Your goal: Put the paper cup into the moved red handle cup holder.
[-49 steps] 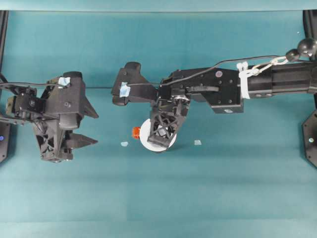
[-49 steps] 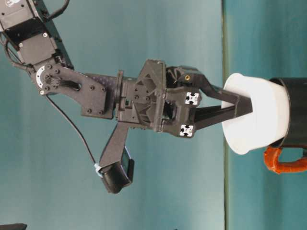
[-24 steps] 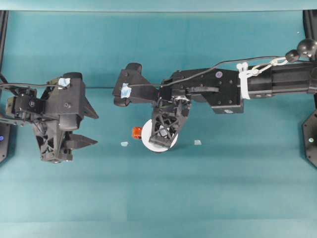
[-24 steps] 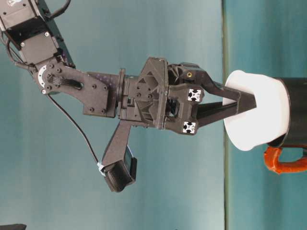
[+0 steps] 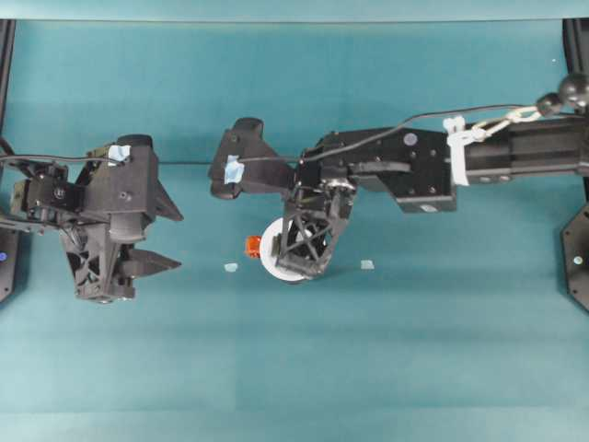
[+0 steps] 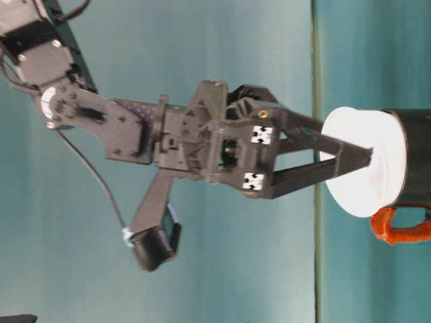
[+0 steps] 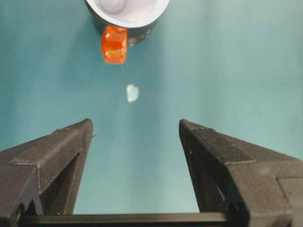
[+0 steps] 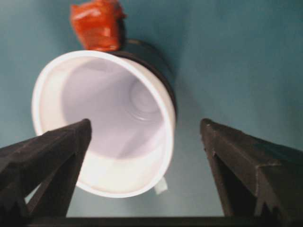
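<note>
Paper cup (image 8: 106, 127) sat in the red handle cup holder (image 6: 412, 161), tilted. Right pincer (image 8: 142, 156) was spread apart, one finger inside the rim (not gripping). Risk: that finger could snag the rim on retreat and tip it out. Left pincer (image 7: 135, 142) was apart, idle.

Paper cup (image 8: 104, 127): white, smooth matt paper with a faint sheen inside; red handle cup holder (image 8: 158, 71): glossy black plastic-looking wall, handle orange-red, slightly translucent and rough-edged. Right gripper (image 6: 367, 156) and left gripper (image 7: 135, 142): matt black plastic-looking fingers with fine layered ridges and lattice-cut bodies, plus small black-and-white printed marker squares on the right one in the table-level view. Table (image 5: 386, 350): teal, matt, smooth cloth-like surface; blue tape patches (image 5: 233, 168) on the arms look matt; white zip ties (image 5: 457, 152) glossy plastic.
</note>
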